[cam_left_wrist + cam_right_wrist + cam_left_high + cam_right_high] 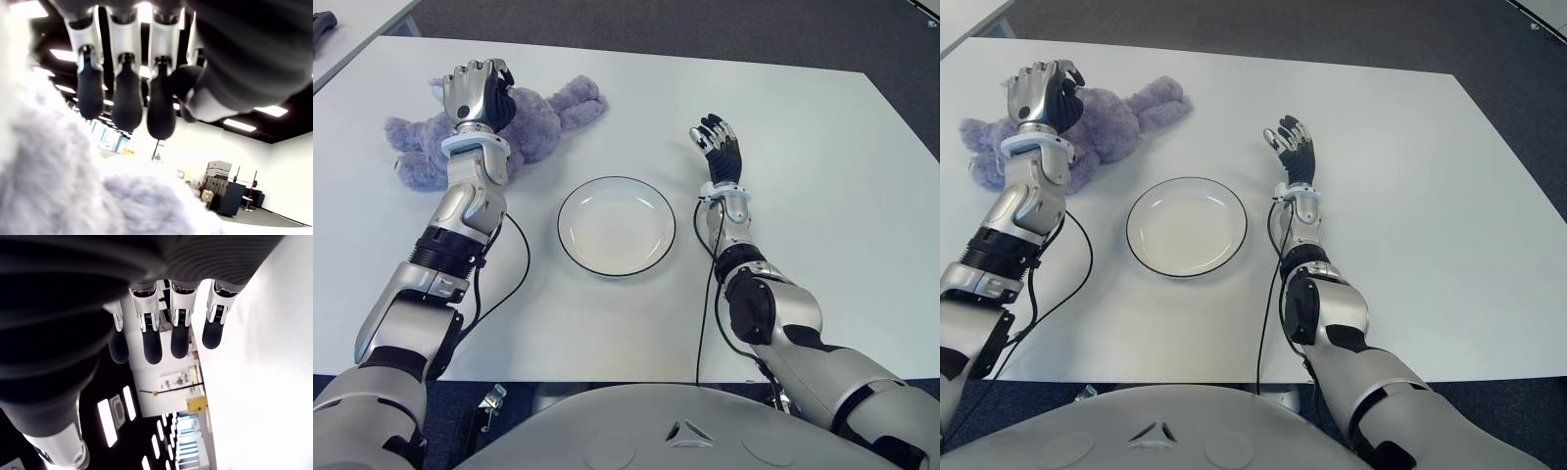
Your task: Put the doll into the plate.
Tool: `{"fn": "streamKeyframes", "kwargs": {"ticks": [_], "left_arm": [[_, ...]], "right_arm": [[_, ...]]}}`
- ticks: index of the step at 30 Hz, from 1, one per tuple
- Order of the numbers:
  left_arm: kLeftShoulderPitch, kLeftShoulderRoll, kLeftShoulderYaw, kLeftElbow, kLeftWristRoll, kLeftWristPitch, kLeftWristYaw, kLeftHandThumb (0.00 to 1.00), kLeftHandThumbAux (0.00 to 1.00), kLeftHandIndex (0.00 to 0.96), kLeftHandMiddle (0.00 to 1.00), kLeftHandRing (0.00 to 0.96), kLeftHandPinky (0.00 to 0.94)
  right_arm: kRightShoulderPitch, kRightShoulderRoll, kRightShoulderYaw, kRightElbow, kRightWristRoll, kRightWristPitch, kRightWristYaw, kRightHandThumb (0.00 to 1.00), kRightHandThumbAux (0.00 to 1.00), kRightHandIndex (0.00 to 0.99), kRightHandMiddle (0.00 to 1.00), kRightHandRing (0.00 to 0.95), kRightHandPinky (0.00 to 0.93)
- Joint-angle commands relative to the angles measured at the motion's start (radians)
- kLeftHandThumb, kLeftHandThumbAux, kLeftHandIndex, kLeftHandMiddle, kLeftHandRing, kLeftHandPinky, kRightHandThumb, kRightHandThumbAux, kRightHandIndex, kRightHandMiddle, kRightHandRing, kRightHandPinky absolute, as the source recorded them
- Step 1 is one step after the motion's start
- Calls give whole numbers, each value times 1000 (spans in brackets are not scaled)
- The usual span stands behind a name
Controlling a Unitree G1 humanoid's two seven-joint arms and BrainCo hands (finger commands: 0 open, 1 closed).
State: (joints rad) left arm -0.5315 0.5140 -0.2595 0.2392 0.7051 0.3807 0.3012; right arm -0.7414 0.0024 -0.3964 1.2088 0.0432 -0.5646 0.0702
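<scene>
A fluffy purple doll (543,117) lies at the far left of the white table (803,147). My left hand (478,90) is over the doll's middle, its back toward me. In the left wrist view its half-curled fingers (126,98) hang apart from the fur (58,186), with room showing between them, so the hand holds nothing. A round white plate (570,201) with a dark rim sits empty at the table's centre, to the right of the doll. My right hand (717,142) shows just right of the plate, its fingers (180,340) spread and empty.
Black cables (524,255) run along both forearms over the table's near part. A second table corner with a dark object (323,22) shows at the far left. Dark floor lies beyond the table's far and right edges.
</scene>
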Motion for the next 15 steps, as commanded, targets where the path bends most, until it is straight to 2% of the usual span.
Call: {"fn": "streamKeyframes", "kwargs": {"ticks": [1, 8, 12, 15], "left_arm": [[51, -15, -24, -61, 40, 28, -62, 734, 690, 445, 692, 686, 556], [59, -18, -23, -87, 54, 33, -78, 734, 690, 445, 702, 699, 588], [66, -20, -24, -108, 63, 46, -92, 734, 690, 445, 703, 698, 563], [70, -23, -24, -125, 71, 55, -105, 734, 691, 445, 697, 695, 589]], "right_arm": [[237, 39, -15, 128, 23, 46, -11, 128, 744, 179, 187, 135, 123], [236, 39, -14, 128, 22, 49, -16, 123, 741, 182, 179, 125, 116], [236, 39, -15, 128, 23, 50, -14, 131, 745, 182, 179, 124, 117], [236, 39, -16, 128, 24, 50, -12, 136, 750, 182, 178, 122, 113]]}}
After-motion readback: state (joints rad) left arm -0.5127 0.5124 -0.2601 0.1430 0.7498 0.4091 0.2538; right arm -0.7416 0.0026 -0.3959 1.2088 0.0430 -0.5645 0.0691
